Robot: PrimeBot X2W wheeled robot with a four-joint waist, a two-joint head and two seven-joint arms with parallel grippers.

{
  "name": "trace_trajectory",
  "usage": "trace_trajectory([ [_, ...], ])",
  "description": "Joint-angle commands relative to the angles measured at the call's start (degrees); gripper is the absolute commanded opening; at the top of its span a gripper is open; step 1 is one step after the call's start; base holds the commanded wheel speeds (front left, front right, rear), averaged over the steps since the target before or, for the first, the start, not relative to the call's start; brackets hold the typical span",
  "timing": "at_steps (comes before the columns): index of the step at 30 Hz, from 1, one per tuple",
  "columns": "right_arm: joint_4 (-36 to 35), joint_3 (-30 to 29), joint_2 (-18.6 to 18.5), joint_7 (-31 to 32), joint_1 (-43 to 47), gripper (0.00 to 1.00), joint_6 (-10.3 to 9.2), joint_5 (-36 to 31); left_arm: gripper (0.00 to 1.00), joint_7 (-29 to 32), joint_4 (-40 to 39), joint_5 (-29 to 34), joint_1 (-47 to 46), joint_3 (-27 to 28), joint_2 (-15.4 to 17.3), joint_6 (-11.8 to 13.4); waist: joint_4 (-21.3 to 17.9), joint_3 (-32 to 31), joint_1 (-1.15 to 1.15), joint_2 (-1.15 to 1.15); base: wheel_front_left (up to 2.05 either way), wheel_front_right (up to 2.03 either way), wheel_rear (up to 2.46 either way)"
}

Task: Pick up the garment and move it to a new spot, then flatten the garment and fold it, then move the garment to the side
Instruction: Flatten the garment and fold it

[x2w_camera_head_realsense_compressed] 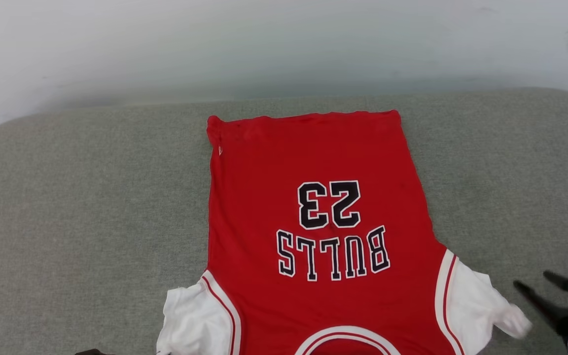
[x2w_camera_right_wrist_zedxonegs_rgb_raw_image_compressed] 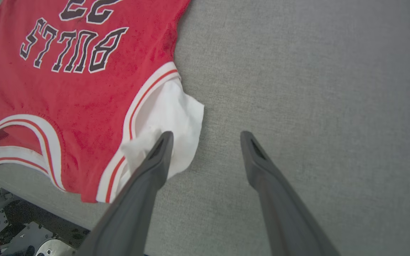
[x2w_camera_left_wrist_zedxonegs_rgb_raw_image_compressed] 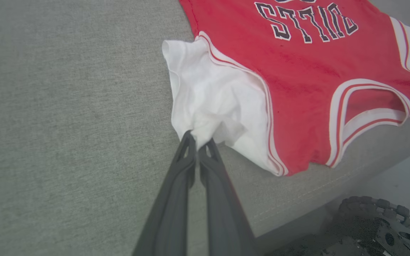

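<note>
Head view: grey cushion (x2w_camera_head_realsense_compressed: 67, 197) is the work surface. Garment (x2w_camera_head_realsense_compressed: 313, 162) lies flat on it, roughly mid-cushion, print side up, lettering upside-down to the robot. Long axis runs straight away from the robot: hem (x2w_camera_head_realsense_compressed: 303, 117) at far end, collar (x2w_camera_head_realsense_compressed: 345, 340) at near end, close to cushion's front lip. Sleeves stick out L & R at the near end, so each arm has a sleeve on its own side.

Left wrist view: left gripper (x2w_camera_left_wrist_zedxonegs_rgb_raw_image_compressed: 198, 140) pinched tight on bunched cloth of left sleeve (x2w_camera_left_wrist_zedxonegs_rgb_raw_image_compressed: 205, 92), white fabric gathered between the tips. Sleeve crumpled, not flat.

Right wrist view: right gripper (x2w_camera_right_wrist_zedxonegs_rgb_raw_image_compressed: 205, 137) spread wide, holding nothing. One finger overlaps outer edge of right sleeve (x2w_camera_right_wrist_zedxonegs_rgb_raw_image_compressed: 169, 117), the other is over bare cushion. The finger hangs above the cloth.

Judgement: garment looks placed & mostly spread, so flatten/fold is the step in hand. Next move prob. turns on the near-far axis. L arm has the near-left corner. R arm is nearest the R sleeve, but must close on it before both can carry the near end toward the hem. Risk: a one-sided pull skews the body.
</note>
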Motion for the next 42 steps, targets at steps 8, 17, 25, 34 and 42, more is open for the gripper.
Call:
trace_trajectory([
  [8, -4.62, -9.34, 1.86, 6.64, -10.54, 1.00, -0.04, 0.86, 0.00, 2.71, -7.56, 2.04, -2.79, -1.92, 0.30, 0.71, 4.08, 6.32, 0.00, 0.00, 0.00, 0.00, 0.00],
  [17, 3.01, -12.28, 6.14, 18.64, -32.18, 1.00, -0.03, -3.98, 0.00, 4.64, -11.68, 4.09, -7.96, -4.40, -1.39, -0.85, 10.28, 15.69, 0.00, 0.00, 0.00, 0.00, 0.00],
  [25, 12.55, -12.52, 7.37, 26.66, -48.71, 1.00, -0.04, -9.66, 0.00, 4.01, -12.01, 5.59, -12.71, -6.41, -4.26, -2.24, 15.91, 22.97, 0.00, 0.00, 0.00, 0.00, 0.00],
  [34, 21.45, -14.16, 7.43, 31.54, -58.69, 1.00, -0.03, -15.79, 0.00, 2.86, -10.59, 6.72, -16.38, -9.08, -7.48, -4.17, 20.97, 27.98, 0.00, 0.00, 0.00, 0.00, 0.00],
  [42, 26.00, -17.57, 8.70, 39.26, -61.62, 1.00, -0.03, -19.73, 0.00, 1.34, -8.69, 7.48, -18.64, -9.68, -8.49, -5.30, 23.39, 30.40, 0.00, 0.00, 0.00, 0.00, 0.00],
])
